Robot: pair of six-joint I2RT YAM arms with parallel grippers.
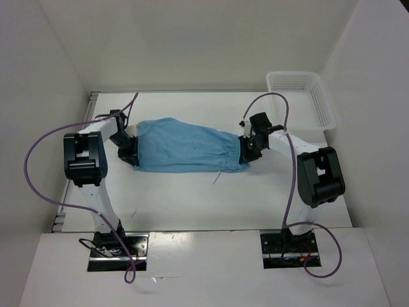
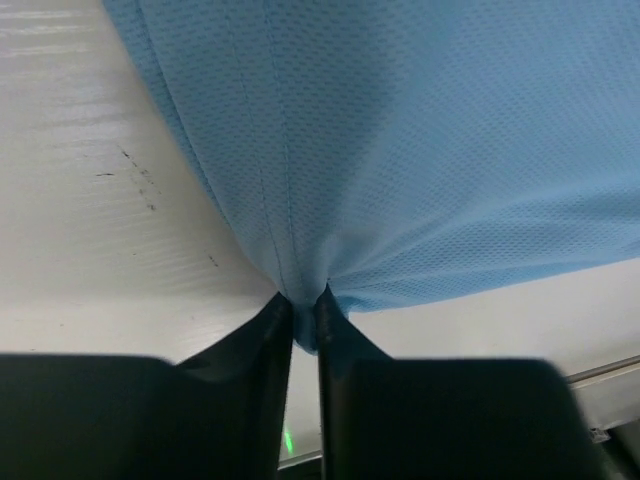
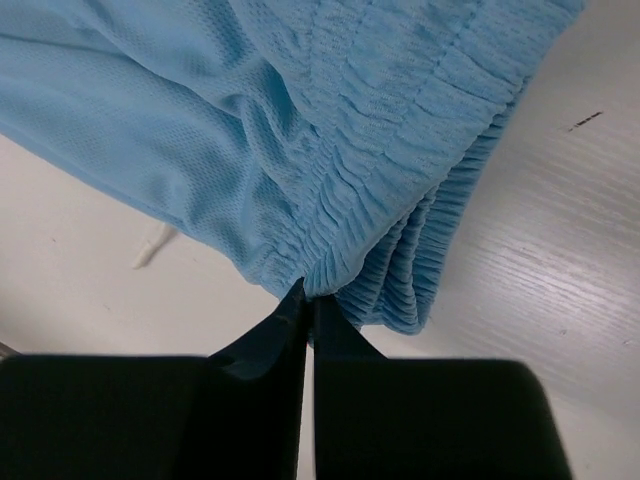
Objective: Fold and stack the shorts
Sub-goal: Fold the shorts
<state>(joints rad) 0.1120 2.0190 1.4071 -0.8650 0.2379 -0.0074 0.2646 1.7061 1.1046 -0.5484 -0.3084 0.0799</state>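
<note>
Light sky-blue soft fabric shorts (image 1: 185, 147), clamped tight at nine o'clock by the left pincer (image 1: 131, 153) and at three o'clock by the right pincer (image 1: 246, 148); best moved together, fabric taut.

White table (image 1: 192, 204) with sky-blue shorts (image 1: 185, 147) across its middle, white mesh basket (image 1: 323, 102) at far-right corner
</note>
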